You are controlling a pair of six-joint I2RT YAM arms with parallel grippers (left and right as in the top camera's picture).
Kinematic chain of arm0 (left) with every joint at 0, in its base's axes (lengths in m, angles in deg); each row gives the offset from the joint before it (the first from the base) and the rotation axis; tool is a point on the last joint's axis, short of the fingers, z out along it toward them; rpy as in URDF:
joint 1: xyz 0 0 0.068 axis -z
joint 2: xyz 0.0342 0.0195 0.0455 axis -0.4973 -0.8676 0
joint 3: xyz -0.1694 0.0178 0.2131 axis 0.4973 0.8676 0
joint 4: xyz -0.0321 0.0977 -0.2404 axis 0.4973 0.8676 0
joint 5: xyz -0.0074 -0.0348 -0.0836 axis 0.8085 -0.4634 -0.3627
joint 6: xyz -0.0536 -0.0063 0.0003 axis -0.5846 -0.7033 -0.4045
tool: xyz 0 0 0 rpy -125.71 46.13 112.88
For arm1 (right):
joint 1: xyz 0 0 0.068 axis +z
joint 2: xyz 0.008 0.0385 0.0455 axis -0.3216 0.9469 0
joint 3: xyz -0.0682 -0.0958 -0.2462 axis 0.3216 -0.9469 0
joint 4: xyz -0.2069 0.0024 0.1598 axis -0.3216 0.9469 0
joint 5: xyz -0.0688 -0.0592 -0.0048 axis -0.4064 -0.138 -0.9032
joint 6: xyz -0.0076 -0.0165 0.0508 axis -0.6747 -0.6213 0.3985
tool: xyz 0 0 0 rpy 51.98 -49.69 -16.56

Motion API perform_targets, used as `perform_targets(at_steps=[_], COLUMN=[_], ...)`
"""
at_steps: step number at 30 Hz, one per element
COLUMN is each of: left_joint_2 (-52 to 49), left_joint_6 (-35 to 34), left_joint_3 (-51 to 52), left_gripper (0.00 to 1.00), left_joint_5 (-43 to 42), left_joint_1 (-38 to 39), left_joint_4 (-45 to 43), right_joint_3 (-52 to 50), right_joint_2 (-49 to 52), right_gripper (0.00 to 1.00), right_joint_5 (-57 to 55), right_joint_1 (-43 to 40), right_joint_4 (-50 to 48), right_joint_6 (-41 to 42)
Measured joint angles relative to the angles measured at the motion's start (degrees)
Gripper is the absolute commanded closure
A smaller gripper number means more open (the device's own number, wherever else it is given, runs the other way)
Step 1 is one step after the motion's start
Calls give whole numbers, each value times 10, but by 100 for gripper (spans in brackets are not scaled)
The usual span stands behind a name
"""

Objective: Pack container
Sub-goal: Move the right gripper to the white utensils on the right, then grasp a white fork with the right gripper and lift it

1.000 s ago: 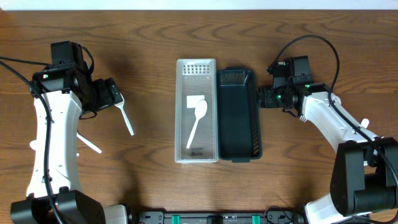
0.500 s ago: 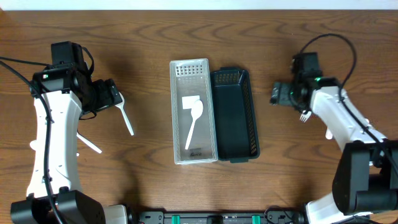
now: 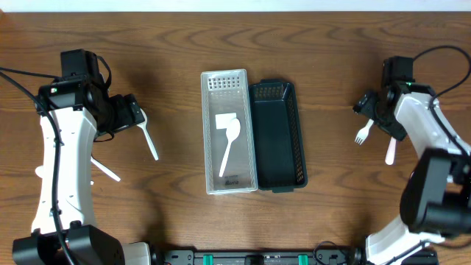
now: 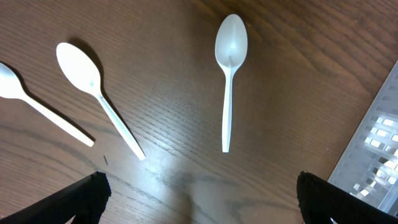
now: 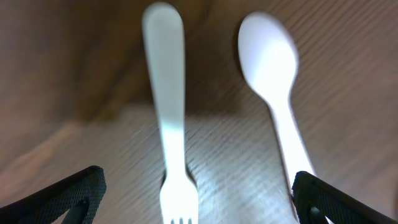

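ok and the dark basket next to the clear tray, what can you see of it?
The dark basket is a long, narrow rectangular bin, blackish-teal and plastic by its look, with slotted side walls and a finer grid patch at its far end. It sits upright and open-topped on the table near the centre, its long side running away from the robot. Nothing shows inside it. Its left long side lies against the clear tray; nothing else touches it.

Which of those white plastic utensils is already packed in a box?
The white plastic spoon lying inside the clear plastic tray at the centre. The rest lie loose on the wooden table.
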Motion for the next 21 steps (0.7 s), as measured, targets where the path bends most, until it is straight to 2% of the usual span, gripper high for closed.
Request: perform_targets(at_steps=[5, 17, 21], left_joint_2=[0, 0, 0], left_joint_6=[0, 0, 0], left_joint_3=[0, 0, 0], left_gripper=[2, 2, 2], left_joint_5=[0, 0, 0], left_joint_1=[0, 0, 0], left_joint_4=[0, 0, 0], right_joint_3=[2, 13, 13], right_joint_2=[52, 67, 67], right_gripper=[1, 1, 21], right_joint_5=[23, 54, 58], right_joint_1=[-2, -2, -2], right_joint_4=[-13, -32, -31], right_joint_6=[8, 8, 4])
